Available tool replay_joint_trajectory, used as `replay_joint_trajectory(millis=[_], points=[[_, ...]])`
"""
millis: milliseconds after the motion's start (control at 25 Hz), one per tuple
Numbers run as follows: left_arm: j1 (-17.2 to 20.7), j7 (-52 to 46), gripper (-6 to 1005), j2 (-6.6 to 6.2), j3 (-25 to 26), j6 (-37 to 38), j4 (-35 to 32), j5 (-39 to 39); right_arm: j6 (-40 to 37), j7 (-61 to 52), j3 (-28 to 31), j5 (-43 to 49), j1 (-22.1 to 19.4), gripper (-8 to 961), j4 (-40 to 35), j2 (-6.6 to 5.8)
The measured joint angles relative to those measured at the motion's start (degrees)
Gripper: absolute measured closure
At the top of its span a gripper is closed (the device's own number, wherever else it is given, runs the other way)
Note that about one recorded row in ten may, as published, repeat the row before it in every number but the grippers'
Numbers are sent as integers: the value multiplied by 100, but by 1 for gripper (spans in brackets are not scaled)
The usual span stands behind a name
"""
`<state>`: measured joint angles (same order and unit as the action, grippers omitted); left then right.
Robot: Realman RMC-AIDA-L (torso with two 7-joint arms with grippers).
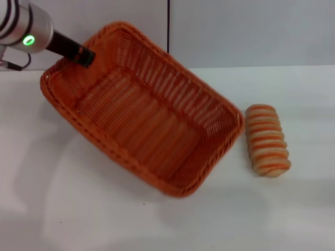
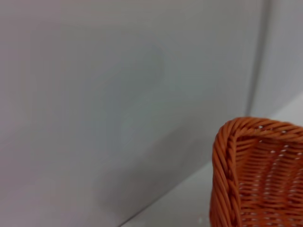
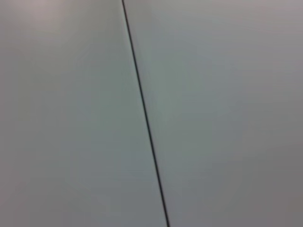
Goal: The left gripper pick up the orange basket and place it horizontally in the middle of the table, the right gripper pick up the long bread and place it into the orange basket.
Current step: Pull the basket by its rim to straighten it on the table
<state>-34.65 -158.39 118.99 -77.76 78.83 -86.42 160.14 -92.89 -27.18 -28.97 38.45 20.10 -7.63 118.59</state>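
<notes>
One left end effector (image 1: 84, 56) apparently grips the tilted orange basket (image 1: 141, 112) rim.

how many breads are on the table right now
1. The long bread lies on the table just to the right of the orange basket, outside it. The basket's inside shows fully and holds no bread, so none seems hidden.

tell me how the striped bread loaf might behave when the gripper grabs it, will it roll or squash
The long bread is oblong with rounded ridges, so a sideways nudge could roll it on the table. It looks soft, so a firm pinch may dent it. It is probably light for its size.
</notes>
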Motion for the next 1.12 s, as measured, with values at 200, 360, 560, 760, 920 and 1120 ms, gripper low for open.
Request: replay_joint_trajectory(millis=[200, 360, 560, 760, 920, 1120], points=[[149, -533, 809, -35, 158, -32, 2, -2, 311, -3, -105, 257, 310, 329, -24, -150], [415, -648, 820, -11, 141, 88, -167, -6, 435, -4, -110, 585, 540, 329, 37, -251], [801, -665, 826, 9, 80, 213, -401, -162, 442, -6, -148, 667, 681, 330, 48, -262], [1286, -668, 829, 11, -29, 378, -868, -249, 400, -16, -331, 673, 689, 331, 48, -198], [1809, -669, 829, 10, -160, 426, -1350, -342, 391, -183, -448, 680, 645, 332, -3, -143], [2429, -679, 828, 10, -347, 378, -1636, -672, 326, -286, -557, 683, 564, 333, -152, -54]])
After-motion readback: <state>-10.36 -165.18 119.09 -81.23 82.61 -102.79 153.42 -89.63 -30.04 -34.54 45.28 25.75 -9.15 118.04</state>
